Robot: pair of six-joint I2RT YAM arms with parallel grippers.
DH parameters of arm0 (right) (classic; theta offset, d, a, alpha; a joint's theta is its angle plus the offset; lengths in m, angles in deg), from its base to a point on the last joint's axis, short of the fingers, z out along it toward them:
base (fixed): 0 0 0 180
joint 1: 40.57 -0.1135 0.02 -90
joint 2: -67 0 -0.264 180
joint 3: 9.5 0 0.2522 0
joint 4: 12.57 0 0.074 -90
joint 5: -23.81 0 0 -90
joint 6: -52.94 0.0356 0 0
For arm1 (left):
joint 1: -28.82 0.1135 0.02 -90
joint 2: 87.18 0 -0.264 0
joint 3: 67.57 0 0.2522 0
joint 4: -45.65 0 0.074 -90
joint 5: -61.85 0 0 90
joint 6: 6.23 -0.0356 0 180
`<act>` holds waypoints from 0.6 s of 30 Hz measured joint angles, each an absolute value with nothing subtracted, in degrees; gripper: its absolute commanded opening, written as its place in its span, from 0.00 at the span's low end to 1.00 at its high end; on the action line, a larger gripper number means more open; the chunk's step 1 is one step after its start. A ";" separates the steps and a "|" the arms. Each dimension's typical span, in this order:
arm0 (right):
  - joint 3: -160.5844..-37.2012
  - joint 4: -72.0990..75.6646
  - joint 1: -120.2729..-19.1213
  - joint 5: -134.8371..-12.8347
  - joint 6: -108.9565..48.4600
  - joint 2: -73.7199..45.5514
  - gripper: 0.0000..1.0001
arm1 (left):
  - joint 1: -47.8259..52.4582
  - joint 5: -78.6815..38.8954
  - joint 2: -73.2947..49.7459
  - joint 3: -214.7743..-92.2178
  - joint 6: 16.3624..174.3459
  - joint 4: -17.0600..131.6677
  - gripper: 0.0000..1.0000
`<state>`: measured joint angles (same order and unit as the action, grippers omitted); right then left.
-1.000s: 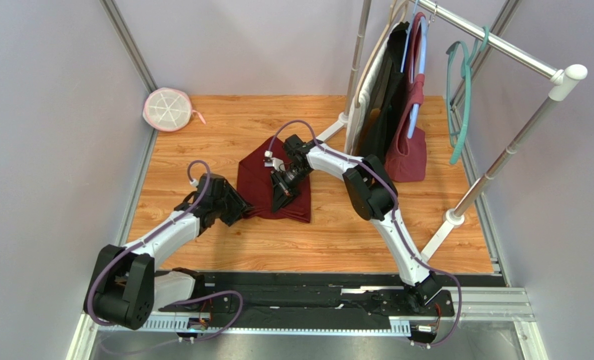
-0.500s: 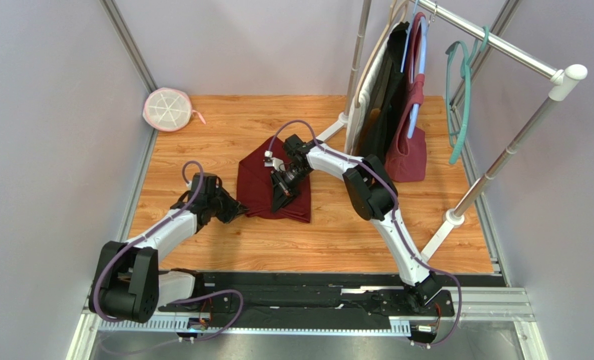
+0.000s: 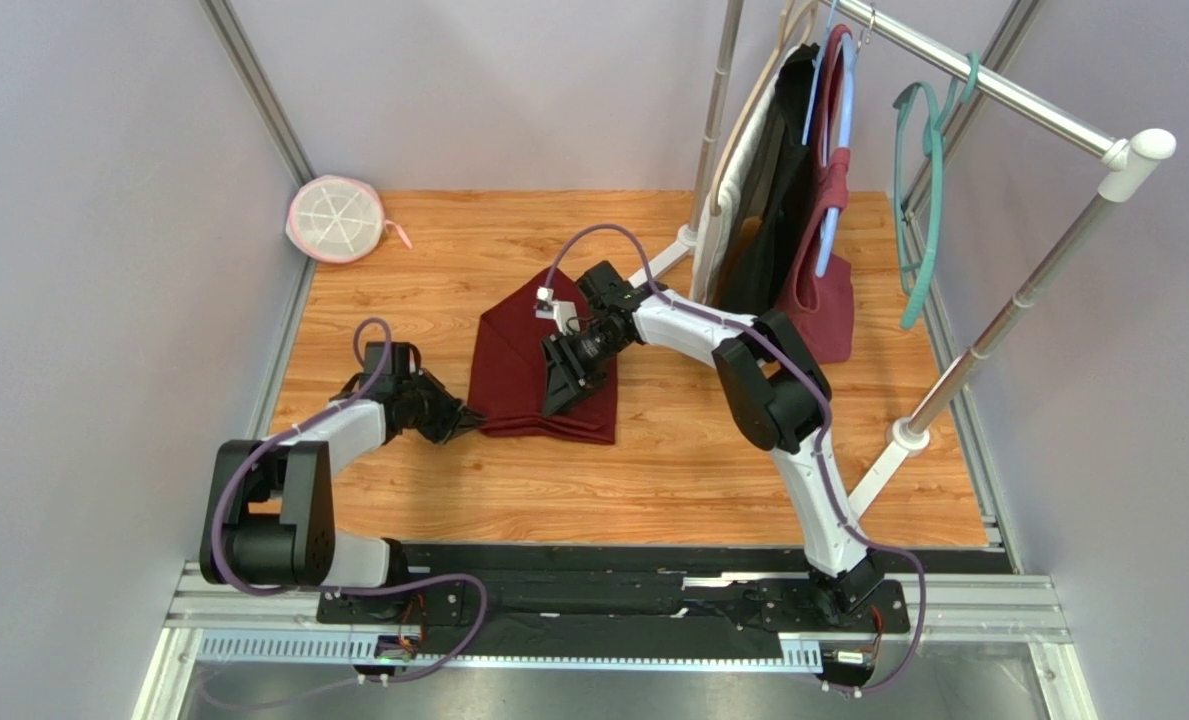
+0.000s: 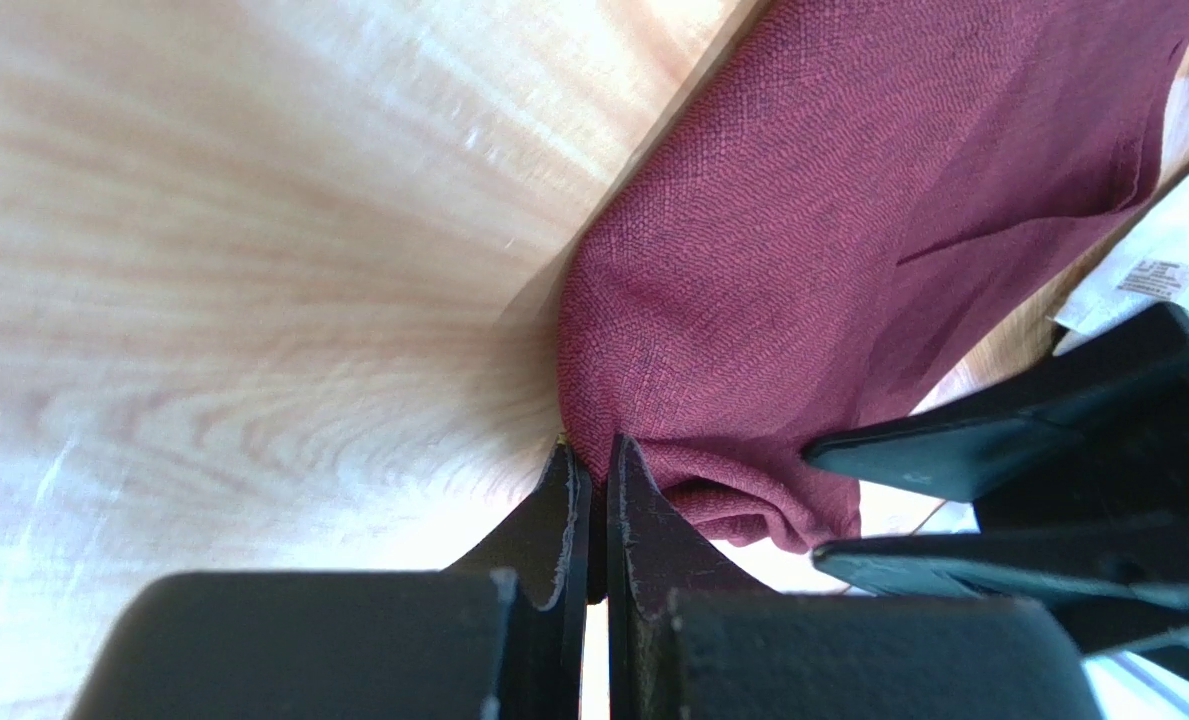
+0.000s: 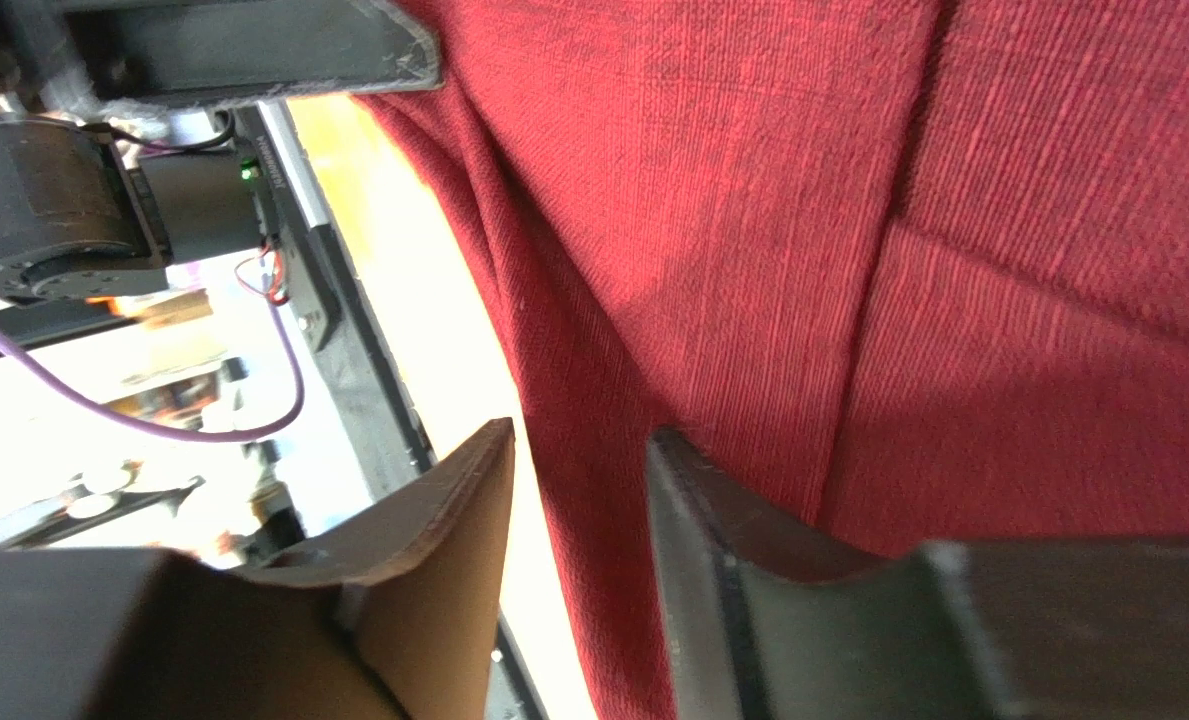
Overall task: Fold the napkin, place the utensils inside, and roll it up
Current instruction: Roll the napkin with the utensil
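Since last look: left gripper (image 3: 458, 425) pulled back leftward, jaws near-closed, apparently nipping near-left corner of napkin (image 3: 510, 375). Cloth drawn squarer on table (image 3: 675, 450). right gripper (image 3: 554, 401) part-open, pressing napkin middle. Fold being tidied; utensils unseen.

No legible text, brand, number or sign found in any view. Small white printed tag (image 4: 1153, 279) noted near right edge, left wrist view; characters were too small to read.
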<state>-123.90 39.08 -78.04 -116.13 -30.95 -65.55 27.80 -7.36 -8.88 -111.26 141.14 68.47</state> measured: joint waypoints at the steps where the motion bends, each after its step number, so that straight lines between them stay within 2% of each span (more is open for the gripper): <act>1: -122.65 37.68 -78.00 -115.45 -31.04 -64.42 0.51 | 27.91 -7.07 -8.35 -111.72 140.74 68.49 0.00; 9: -105.04 24.65 -79.11 -105.20 -35.50 -49.34 0.55 | 30.09 -4.82 -6.87 -113.97 137.44 69.58 0.00; 11: -100.07 20.41 -80.84 -100.39 -37.42 -44.66 0.59 | 30.40 -4.23 -6.71 -114.19 136.96 69.93 0.00; 18: -89.17 7.27 -90.00 -84.96 -44.05 -35.33 0.59 | 31.19 -2.66 -5.82 -114.74 135.65 70.72 0.00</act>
<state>-89.17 7.27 -90.00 -84.96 -44.05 -35.33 31.19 -2.66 -5.82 -114.74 135.65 70.72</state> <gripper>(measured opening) 0.593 0.029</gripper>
